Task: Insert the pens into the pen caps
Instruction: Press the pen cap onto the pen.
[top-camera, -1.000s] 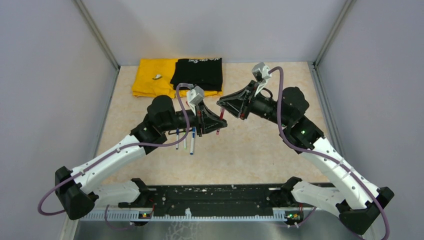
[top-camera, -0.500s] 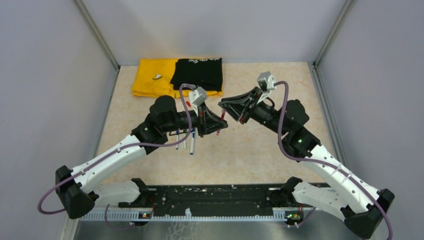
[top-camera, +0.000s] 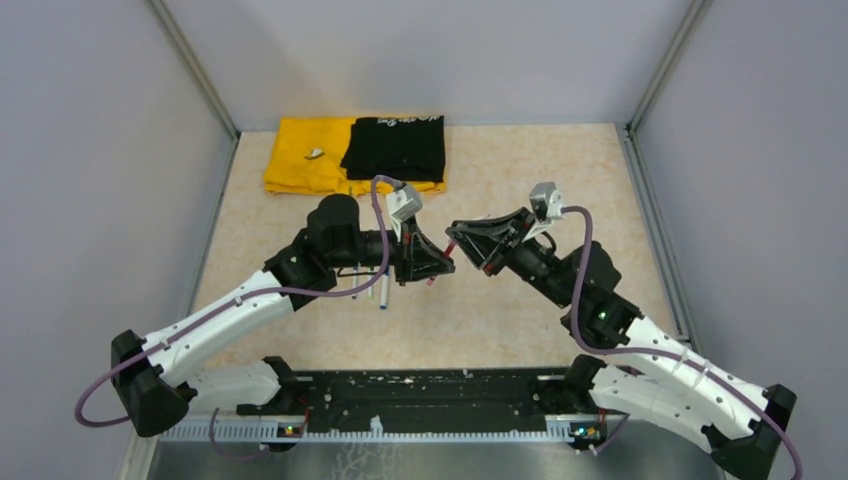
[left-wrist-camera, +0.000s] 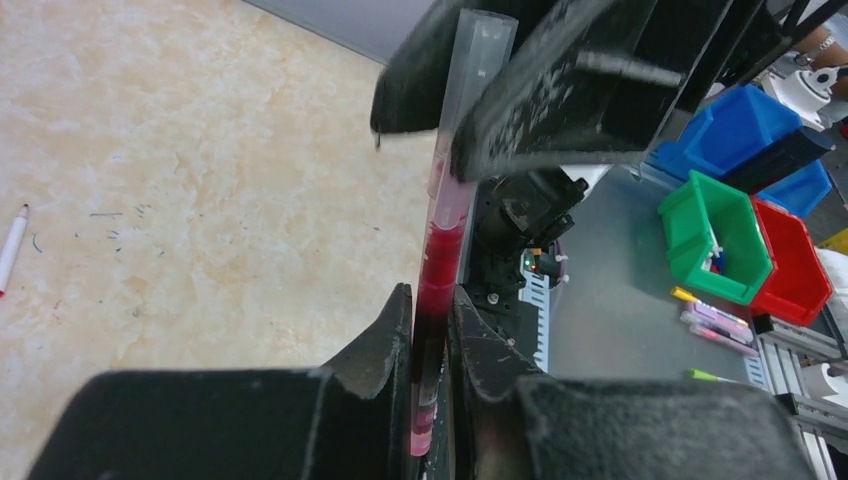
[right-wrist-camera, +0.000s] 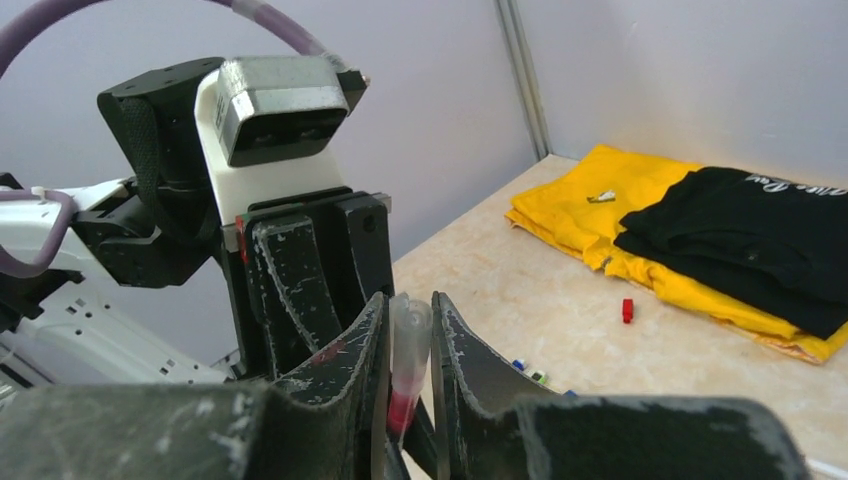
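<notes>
Pinching the red pen (left-wrist-camera: 440, 250) low on its dark red part, the left gripper (left-wrist-camera: 430, 302) had both fingers pressed against it from either side, and the pen stood up between them, clear of the table. Its pale, see-through upper end sat in the right gripper (right-wrist-camera: 409, 305), whose fingers were likewise clamped on it, so the two grippers met tip to tip above the middle of the table (top-camera: 490, 325). From above, their black fingers hid nearly all of the pen and only small bits of red showed; where pen ended and cap began could not be told. Under the left wrist lay several loose pens (top-camera: 382, 293) with white barrels, partly covered by that arm. One more white pen (left-wrist-camera: 11, 247) lay apart on the bare surface in the left wrist view. A red cap (right-wrist-camera: 627, 310) lay alone just short of the cloths, and the ends of three of the white-barrelled pens, two blue and one green, lay close together nearer the grippers. At the far edge a folded yellow cloth (top-camera: 298, 168) lay with a folded black cloth (top-camera: 395, 148) overlapping its right side, and a small pale object (top-camera: 314, 154) rested on the yellow. The tabletop was beige and marbled, with faint pen marks, and was walled by plain grey panels (top-camera: 100, 200). Beyond its near edge a black rail (top-camera: 420, 392) carried the arm bases, and blue (left-wrist-camera: 730, 130), green (left-wrist-camera: 712, 232) and red bins (left-wrist-camera: 797, 262) stood off to the side.
</notes>
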